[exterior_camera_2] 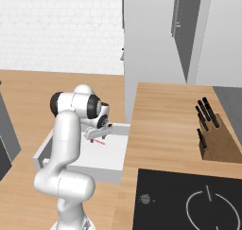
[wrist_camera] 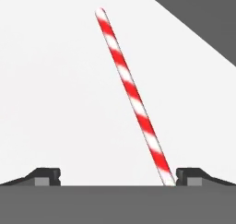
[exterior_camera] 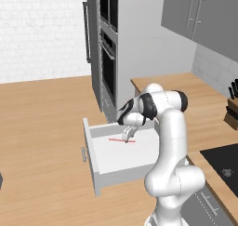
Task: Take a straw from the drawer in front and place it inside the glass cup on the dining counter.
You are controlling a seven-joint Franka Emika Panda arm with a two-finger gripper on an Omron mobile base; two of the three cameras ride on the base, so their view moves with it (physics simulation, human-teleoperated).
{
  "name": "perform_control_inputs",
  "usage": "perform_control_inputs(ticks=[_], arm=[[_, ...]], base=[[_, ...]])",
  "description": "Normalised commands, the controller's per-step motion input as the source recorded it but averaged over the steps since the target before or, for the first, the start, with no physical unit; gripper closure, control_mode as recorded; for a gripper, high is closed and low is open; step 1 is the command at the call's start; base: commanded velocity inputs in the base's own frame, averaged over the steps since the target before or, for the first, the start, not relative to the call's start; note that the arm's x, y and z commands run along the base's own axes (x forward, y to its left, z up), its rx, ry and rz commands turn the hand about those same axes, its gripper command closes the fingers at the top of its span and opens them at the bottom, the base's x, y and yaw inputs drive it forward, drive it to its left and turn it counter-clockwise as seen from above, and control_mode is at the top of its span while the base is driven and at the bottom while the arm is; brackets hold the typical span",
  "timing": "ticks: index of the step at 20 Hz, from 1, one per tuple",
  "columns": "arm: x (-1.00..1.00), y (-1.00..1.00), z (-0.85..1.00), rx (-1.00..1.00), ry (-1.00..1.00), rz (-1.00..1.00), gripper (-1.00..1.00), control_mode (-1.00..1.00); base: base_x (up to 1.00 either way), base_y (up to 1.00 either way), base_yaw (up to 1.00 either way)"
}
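Hand (wrist_camera: 118,177) spread over one straw (wrist_camera: 131,94) — one open drawer (exterior_camera: 116,162)

Glossy white rounded arm segments, dark joint bands, small dark fingers (wrist_camera: 48,176).

A smooth, matt white floor is seen inside the drawer (exterior_camera: 116,160). The straw (wrist_camera: 131,91) is banded red and white, faintly glossy. Light wood grain is shown on the wall counter (exterior_camera_2: 165,125).
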Motion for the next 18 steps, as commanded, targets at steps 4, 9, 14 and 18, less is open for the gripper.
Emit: perform_control_inputs(ticks=[4,9,14,18], arm=[[0.24,0.07,-0.23,0.0,0.0,0.0,-1.0,-1.0],[0.23,0.09,-0.25,0.0,0.0,0.0,-1.0,-1.0],[0.24,0.09,-0.27,0.0,0.0,0.0,-1.0,-1.0],[0.15,0.15,-0.34,-0.03,0.0,0.0,-1.0,-1.0]], base=[[0.0,0.0,0.0],[0.0,0.0,0.0],[0.0,0.0,0.0],[0.0,0.0,0.0]])
